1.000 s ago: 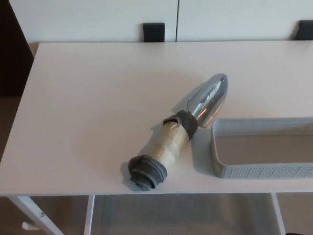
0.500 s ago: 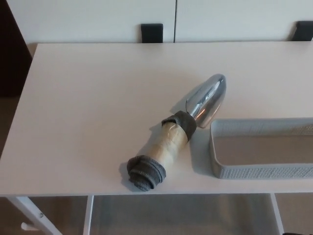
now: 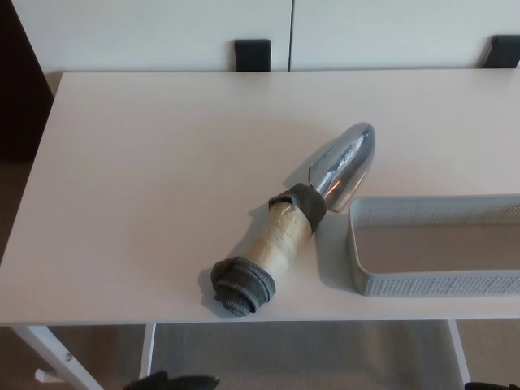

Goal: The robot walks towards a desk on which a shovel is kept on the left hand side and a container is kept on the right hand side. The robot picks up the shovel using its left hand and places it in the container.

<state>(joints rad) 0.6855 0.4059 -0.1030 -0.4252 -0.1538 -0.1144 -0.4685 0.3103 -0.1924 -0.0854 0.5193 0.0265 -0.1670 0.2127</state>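
Newly visible at bottom edge: left hand (image 3: 171, 380), state indeterminate. Shovel (image 3: 296, 215) lies on desk (image 3: 146, 162), beside container (image 3: 435, 244).

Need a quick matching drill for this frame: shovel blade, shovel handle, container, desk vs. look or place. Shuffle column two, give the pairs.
Column 1:
1. shovel blade
2. shovel handle
3. container
4. desk

Column 2:
A. grey mesh walls, at the right edge of the picture
B. plain white top
C. shiny metal, pointing away from the robot
D. tan wrap with dark grey cloth at both ends

Pairs: 1-C, 2-D, 3-A, 4-B
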